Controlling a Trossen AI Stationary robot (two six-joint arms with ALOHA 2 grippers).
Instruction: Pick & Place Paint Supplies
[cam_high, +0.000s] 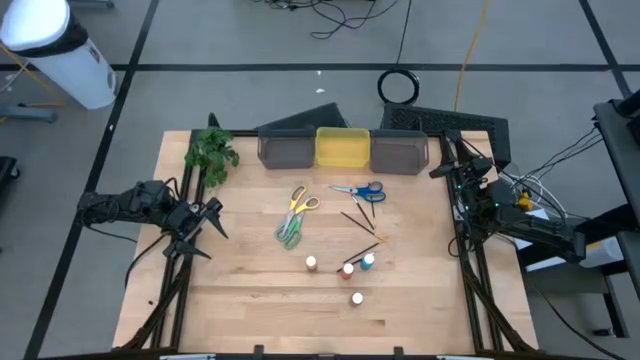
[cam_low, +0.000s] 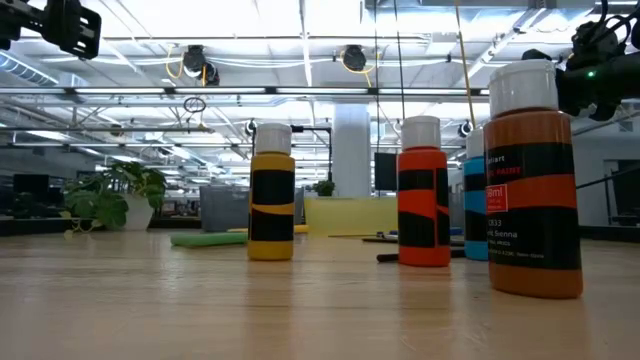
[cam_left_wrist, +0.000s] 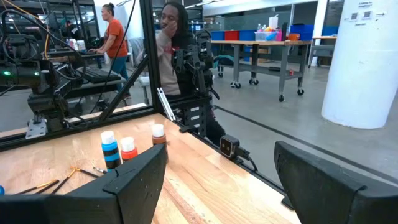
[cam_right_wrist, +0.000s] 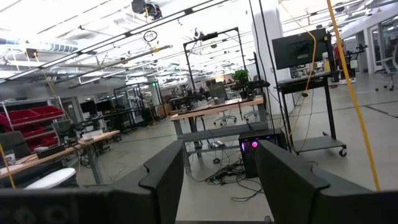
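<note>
Light comes evenly from bright overhead ceiling strip lights (cam_low: 300, 25), which blow out to white glare in the low view and the right wrist view, so the pale wooden table top (cam_high: 250, 300) is well lit, with only short, soft shadows. In the low view the nearest tall brown paint bottle with a white cap (cam_low: 533, 180) looms large. The near table surface there is blurred.
</note>
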